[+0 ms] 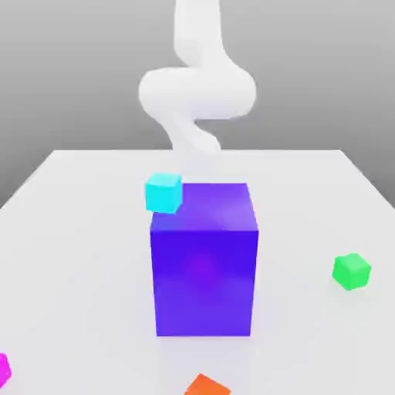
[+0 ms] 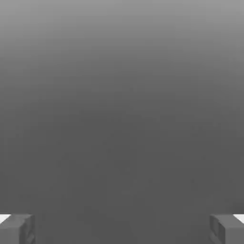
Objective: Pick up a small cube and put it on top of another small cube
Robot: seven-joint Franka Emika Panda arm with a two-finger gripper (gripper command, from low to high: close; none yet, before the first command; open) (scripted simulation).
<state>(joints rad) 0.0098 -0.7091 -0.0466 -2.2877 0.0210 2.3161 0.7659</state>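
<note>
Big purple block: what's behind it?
On top of the purple block, the cyan cube shows at its upper corner on the exterior view's left, and the white arm rises above. The block hides the table directly behind it.

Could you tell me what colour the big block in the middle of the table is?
The big block is purple-blue, best seen in the exterior view.

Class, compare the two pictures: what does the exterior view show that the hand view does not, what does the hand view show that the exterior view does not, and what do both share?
Exterior view: the white arm, the table, the big purple-blue block, a cyan cube, a green cube, the magenta cube and an orange cube.

Hand view: the gripper, open, holding nothing, its fingertips far apart.

Both: a plain grey backdrop.
</note>
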